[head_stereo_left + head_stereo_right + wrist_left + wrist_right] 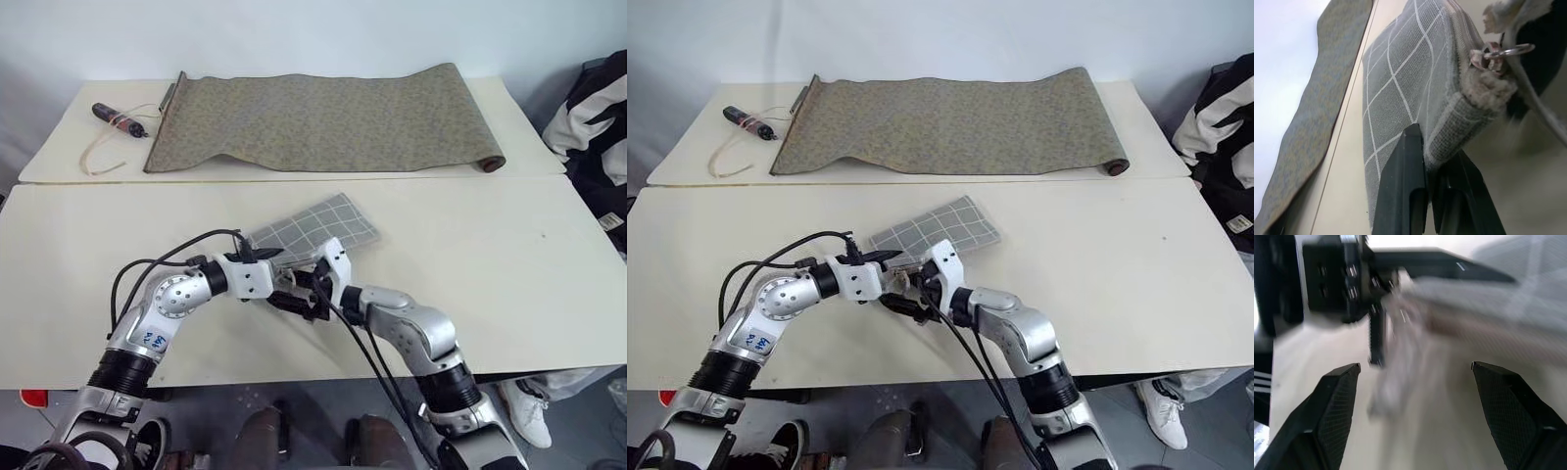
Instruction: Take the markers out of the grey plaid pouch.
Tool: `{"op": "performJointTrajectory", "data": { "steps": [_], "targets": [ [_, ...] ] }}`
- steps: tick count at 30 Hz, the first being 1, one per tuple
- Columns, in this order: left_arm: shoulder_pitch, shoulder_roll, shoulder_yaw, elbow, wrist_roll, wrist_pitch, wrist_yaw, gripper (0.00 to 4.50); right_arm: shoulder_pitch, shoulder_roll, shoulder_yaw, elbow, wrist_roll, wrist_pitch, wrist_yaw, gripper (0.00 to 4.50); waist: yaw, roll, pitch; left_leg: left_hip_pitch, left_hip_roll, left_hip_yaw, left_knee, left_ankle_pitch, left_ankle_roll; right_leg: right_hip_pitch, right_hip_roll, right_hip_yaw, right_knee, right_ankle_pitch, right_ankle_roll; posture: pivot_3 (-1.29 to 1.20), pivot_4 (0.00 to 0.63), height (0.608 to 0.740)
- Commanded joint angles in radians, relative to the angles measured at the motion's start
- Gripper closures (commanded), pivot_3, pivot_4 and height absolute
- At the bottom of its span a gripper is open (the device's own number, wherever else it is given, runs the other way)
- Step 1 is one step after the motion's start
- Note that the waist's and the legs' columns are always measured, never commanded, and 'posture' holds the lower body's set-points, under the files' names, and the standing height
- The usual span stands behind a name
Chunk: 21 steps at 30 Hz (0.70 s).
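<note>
two pale tables [509, 294] stand end to end, the far one [59, 147] behind the near one. across the far table lies a long olive patterned cloth [313, 122], spread flat with one end still rolled up at the right [490, 164]. just off its left end lies a dark stick with tan cord [118, 120], the cord trailing loose over the tabletop.

on the near table, about the middle, is the grey plaid pouch [318, 227], a flat fabric case with white grid lines. its far part lies on the table, while its near corner is lifted off the surface. whether anything is inside cannot be told; no markers can be made out.

the left arm reaches in from the left, bent at the elbow, its forearm roughly level and pointing right. the left gripper [1430, 171] is clamped tight on the near corner of the pouch, one black finger on each face of the fabric. the right arm comes in from the right and bends back toward the left, so the two wrists nearly meet just in front of the pouch. the right gripper [1415, 382] stands wide, with nothing between its fingers [1334, 401].

the left wrist view gives the pouch's zip end close up: a frayed pale end of the zip tape and a small metal ring [1508, 50]. the right wrist view shows the left gripper's black body [1342, 279] straight ahead, with a blurred stretch of grey fabric beside it. a person's shoes [524, 411] show below the table's front edge at the right.
</note>
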Motion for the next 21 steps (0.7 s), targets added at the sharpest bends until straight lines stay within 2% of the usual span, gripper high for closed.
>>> {"op": "performJointTrajectory", "data": {
  "steps": [1,9,12,15,21],
  "targets": [
    [-0.004,-0.009,-0.003,-0.046,-0.002,0.009,0.005,4.5,-0.02,0.019,0.0,0.004,0.02,-0.022,0.029,1.53,0.0,0.0,0.0,0.0,0.0,0.0,0.0,0.0,0.0,0.0,0.0,0.0,0.0,0.0,0.0,0.0,0.15,0.74],
    [0.022,-0.022,0.009,-0.067,-0.014,0.035,0.012,4.5,0.01,-0.093,0.005,-0.03,-0.005,-0.042,0.086,4.43,0.002,0.0,0.0,0.0,0.0,0.0,0.0,0.0,0.0,0.0,0.0,0.0,0.0,0.0,0.0,0.0,0.15,0.74],
    [0.036,-0.01,0.031,-0.071,-0.041,0.038,0.005,4.5,0.008,-0.168,-0.027,-0.049,-0.002,-0.039,0.116,4.47,0.001,0.0,0.0,0.0,0.0,0.0,0.001,0.0,0.0,0.0,0.0,0.0,0.0,0.0,0.0,0.0,0.15,0.74],
    [0.064,-0.002,0.065,-0.082,-0.149,0.057,-0.05,4.5,0.001,-0.278,-0.069,-0.06,0.001,-0.052,0.171,4.47,0.003,0.0,0.0,0.0,0.0,0.0,0.001,0.0,0.001,0.001,-0.001,0.0,-0.001,0.0,0.0,0.0,0.15,0.74],
    [0.112,0.078,0.096,-0.076,-0.306,0.014,-0.181,4.5,-0.038,-0.423,-0.167,-0.027,0.024,-0.072,0.248,4.47,-0.001,0.0,0.0,0.0,0.001,0.0,0.001,-0.001,0.001,0.001,-0.001,-0.001,-0.006,0.0,0.0,0.0,0.15,0.74]
  ]
}}
